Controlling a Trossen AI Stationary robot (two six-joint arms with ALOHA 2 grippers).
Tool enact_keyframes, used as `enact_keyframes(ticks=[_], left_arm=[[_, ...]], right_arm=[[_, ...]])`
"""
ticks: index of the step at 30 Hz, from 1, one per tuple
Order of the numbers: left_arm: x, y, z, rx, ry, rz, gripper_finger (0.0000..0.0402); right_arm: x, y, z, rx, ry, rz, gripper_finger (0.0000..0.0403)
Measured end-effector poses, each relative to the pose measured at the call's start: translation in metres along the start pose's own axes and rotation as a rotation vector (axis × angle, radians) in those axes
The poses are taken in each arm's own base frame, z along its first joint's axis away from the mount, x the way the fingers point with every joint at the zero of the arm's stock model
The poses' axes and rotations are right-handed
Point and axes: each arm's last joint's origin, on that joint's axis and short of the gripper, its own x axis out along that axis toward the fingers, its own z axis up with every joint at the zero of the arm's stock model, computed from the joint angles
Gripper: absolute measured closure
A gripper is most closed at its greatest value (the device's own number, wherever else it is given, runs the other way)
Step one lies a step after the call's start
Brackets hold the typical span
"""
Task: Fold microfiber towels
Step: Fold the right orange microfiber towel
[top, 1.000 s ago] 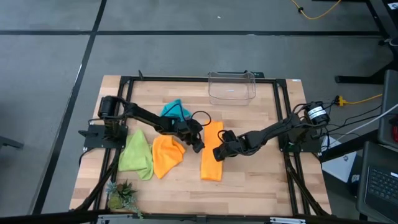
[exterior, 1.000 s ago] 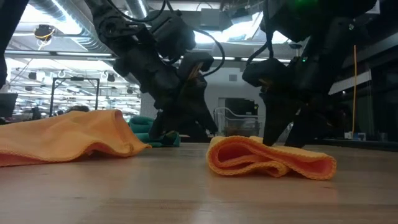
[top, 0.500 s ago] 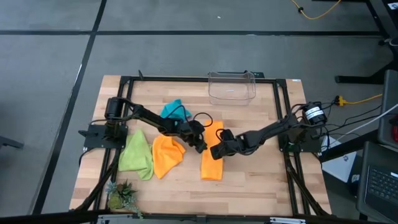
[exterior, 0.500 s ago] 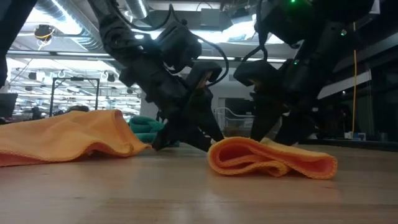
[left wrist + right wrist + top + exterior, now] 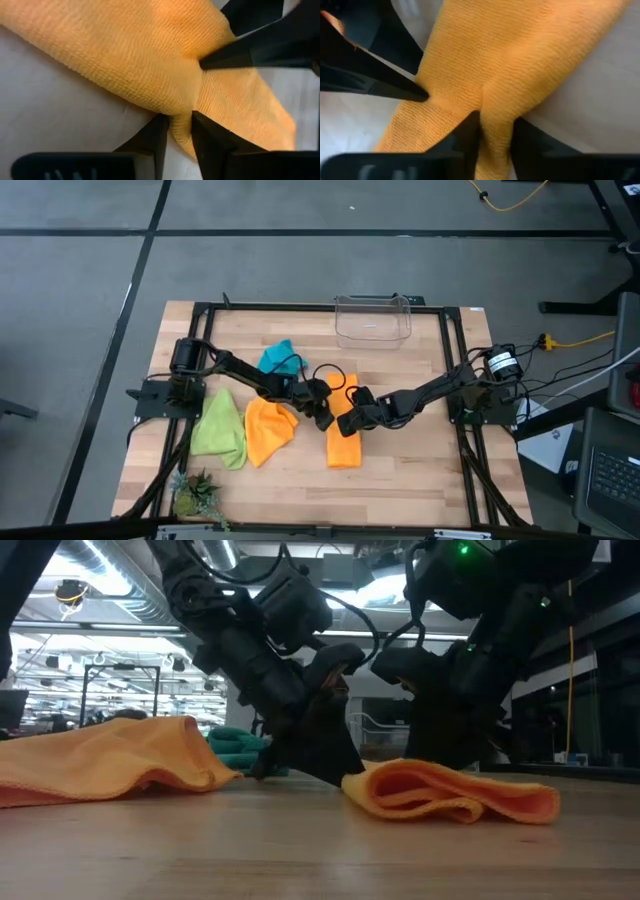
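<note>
Microfiber towels lie spread over my wooden counter (image 5: 400, 470): the folded orange towel (image 5: 343, 435) I am working on sits near the middle as a long strip, a second, crumpled orange towel (image 5: 268, 430) lies just to its left, the lime green towel (image 5: 220, 430) rests beside that one nearer my left arm's base, and the turquoise towel (image 5: 278, 358) is bunched farther back. My left pincer (image 5: 322, 406) reaches in from the left and is closed on a pinch of the folded orange towel near the middle of its length; my left wrist view shows the cloth puckered between my two dark fingers (image 5: 150, 145). My right pincer (image 5: 352, 412) comes in from the right and grips the middle part of that towel just beside the left one, a ridge of orange fabric squeezed between its fingers (image 5: 467, 137). From the low view the strip lies doubled on the wood. A clear plastic bin (image 5: 373, 321) stands at the back edge, and a small green plant (image 5: 196, 494) sits at the front left corner.
</note>
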Motion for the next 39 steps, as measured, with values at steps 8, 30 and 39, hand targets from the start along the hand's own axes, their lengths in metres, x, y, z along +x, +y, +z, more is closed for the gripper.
enact_keyframes(ticks=[8,30,39], left_arm=[[0.001,-0.002,0.0,0.127,-0.103,0.07,0.0396],[-0.032,-0.035,0.008,0.31,-0.215,-0.009,0.0401],[-0.065,-0.056,0.008,0.402,-0.272,0.013,0.0402]], right_arm=[[0.001,0.0,0.0,-0.071,-0.009,0.004,0.0384],[-0.03,0.015,0.017,-0.273,-0.169,0.059,0.0394],[-0.056,0.02,0.023,-0.333,-0.275,0.077,0.0393]])
